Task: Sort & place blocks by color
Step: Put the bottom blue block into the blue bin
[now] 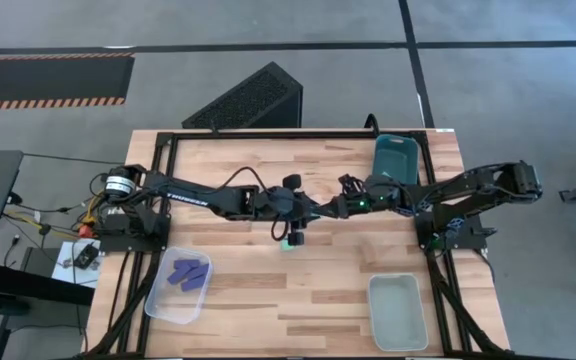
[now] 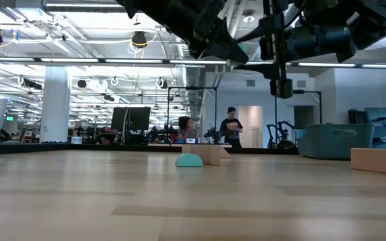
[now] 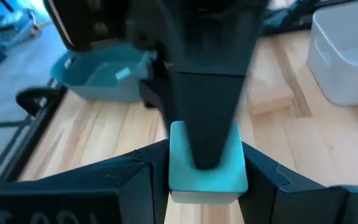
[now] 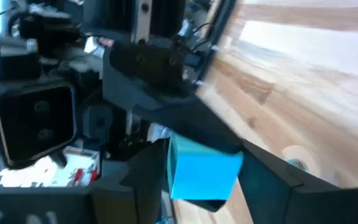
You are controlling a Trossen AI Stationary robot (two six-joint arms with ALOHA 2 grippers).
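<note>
High view: overhead, straight down, whole table (image 1: 298,290). Low view: tabletop level, facing room. 2 wrist views: close, both on same teal cube (image 3: 207,168).

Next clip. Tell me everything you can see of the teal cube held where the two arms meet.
The teal cube is a small, plain, matte block with slightly rounded edges, light teal in one wrist view and bluer in the other. It sits between the fingers of the left tool and also of the right tool, which looks like a handover above the table's middle. A dark finger crosses its face.
</note>
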